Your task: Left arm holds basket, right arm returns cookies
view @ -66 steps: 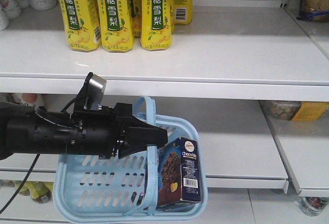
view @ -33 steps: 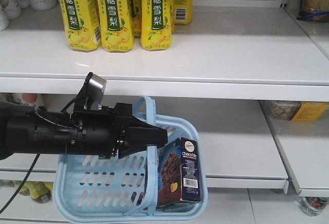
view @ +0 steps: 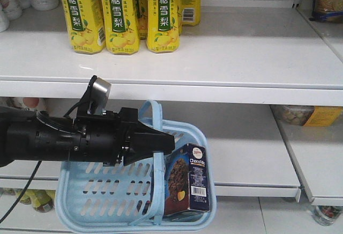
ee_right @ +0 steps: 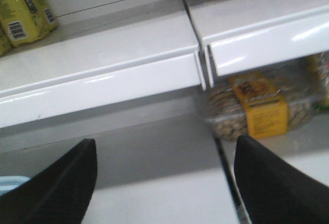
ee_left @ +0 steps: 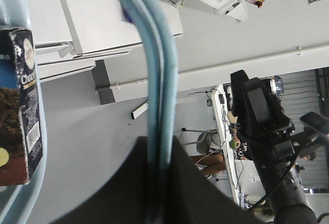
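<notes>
We note L gripper (view: 167,143) clamped on basket (view: 91,199) handles, mid-frame. Cookies (view: 187,183) inside, lower centre. R gripper (ee_right: 164,183) wide open, empty; return not yet begun, we judge.

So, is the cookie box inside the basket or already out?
Inside. The cookie box stands upright within the blue basket, its base below the rim.

In the left wrist view the left gripper (ee_left: 159,154) is a dark, unfocused mass at the bottom edge, and the basket handles (ee_left: 163,80) vanish between its jaws. Left of the jaws the cookies box (ee_left: 23,126) is cut by the frame edge. Of the right gripper (ee_right: 164,180) only the fingertips show, and the yellow-labelled packet (ee_right: 263,112) ahead of its jaws is too blurred to read.
</notes>
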Controlling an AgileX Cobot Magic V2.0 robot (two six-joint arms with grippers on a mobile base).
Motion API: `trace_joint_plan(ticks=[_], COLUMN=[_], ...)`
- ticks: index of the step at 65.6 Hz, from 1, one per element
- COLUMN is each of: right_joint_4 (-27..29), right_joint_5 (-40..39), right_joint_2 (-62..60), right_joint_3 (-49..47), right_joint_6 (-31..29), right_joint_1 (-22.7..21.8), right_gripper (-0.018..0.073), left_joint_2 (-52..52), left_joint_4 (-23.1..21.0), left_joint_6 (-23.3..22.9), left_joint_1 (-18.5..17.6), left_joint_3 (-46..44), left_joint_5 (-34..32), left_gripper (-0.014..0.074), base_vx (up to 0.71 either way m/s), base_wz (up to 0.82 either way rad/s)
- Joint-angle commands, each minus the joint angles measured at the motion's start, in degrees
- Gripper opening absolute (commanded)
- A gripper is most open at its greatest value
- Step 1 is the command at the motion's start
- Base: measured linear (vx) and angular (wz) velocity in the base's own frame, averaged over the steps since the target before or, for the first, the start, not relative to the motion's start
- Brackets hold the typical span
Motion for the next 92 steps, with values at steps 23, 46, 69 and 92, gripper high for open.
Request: trace_joint_plan(ticks=[23, 46, 69, 92], right_joint_4=[17.8, 23.5, 37.6, 46.8], right_joint_5=[6.9, 9.3, 12.3, 10.2], right_joint_2=[23.3, 42.0, 51.6, 58.5], right_joint_3=[-13.0, -22.7, -25.9, -25.9], right_joint_6=[-7.6, -14.0, -28.2, -38.3], right_joint_1=[20.0, 28.0, 28.0, 28.0], right_gripper=[0.0522, 0.0522, 0.0515, 0.0515], left_joint_2=[-2.3, -2.3, -2.3, -2.3], left_joint_4=[-6.7, -6.7, -6.7, -6.7], left_joint_6=[0.4, 0.4, 0.4, 0.4], left_joint_1=[-0.3, -0.3, -0.3, -0.3], left_joint_3=[-1.9, -1.9, -1.9, -1.9], left_joint_5=[3.6, 3.6, 3.6, 3.6], left_gripper=[-0.0003, -0.0003, -0.0003, -0.0003], base_vx=[0.00, 0.00, 0.00, 0.00], base_wz=[0.00, 0.00, 0.00, 0.00])
